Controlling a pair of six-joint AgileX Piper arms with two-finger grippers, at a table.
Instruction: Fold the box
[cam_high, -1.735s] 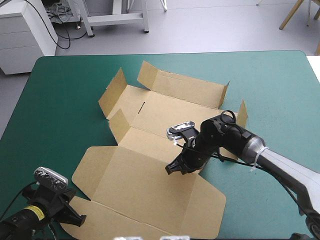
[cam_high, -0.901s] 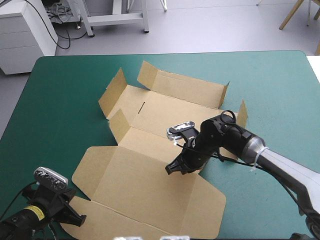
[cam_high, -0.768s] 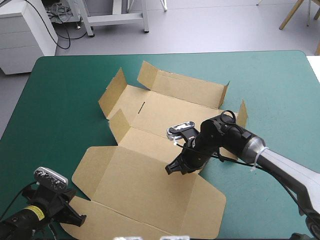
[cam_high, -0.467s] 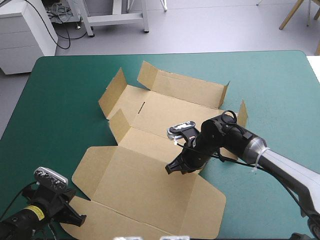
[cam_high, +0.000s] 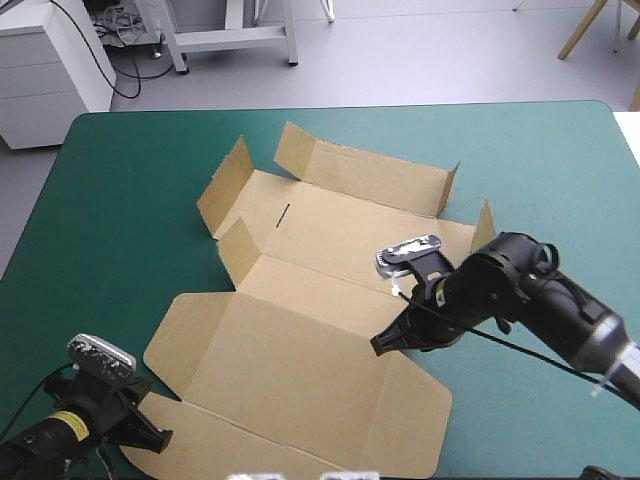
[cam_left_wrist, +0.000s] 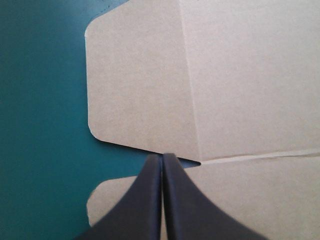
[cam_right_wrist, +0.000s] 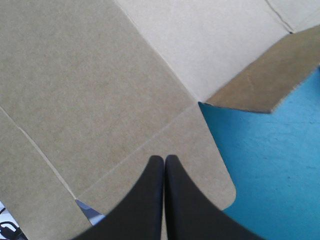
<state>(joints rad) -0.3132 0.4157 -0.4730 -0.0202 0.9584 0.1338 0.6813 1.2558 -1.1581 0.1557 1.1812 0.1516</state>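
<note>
The brown box (cam_high: 300, 300) lies as a cut sheet in the middle of the teal-green cover. Its far wall (cam_high: 370, 175) and side flaps (cam_high: 225, 185) stand partly raised, while the wide near panels lie flat. My right gripper (cam_high: 383, 347) is shut, its tip low over the board near the right side flap's crease. From the right wrist, the shut fingers (cam_right_wrist: 164, 159) point onto the board (cam_right_wrist: 90, 75) beside a raised flap (cam_right_wrist: 260, 90). My left gripper (cam_high: 158, 437) is shut at the sheet's near left corner. Its tip (cam_left_wrist: 162, 157) sits at the notch between two flat flaps (cam_left_wrist: 140, 85).
Bare teal-green cover (cam_high: 110, 220) runs along the left of the sheet, and more (cam_high: 540, 170) lies to the right and far side. The table's near edge is close behind the left gripper.
My right gripper has shifted to the right along the board, toward the sheet's right edge, still shut. The left gripper and the box have not moved.
</note>
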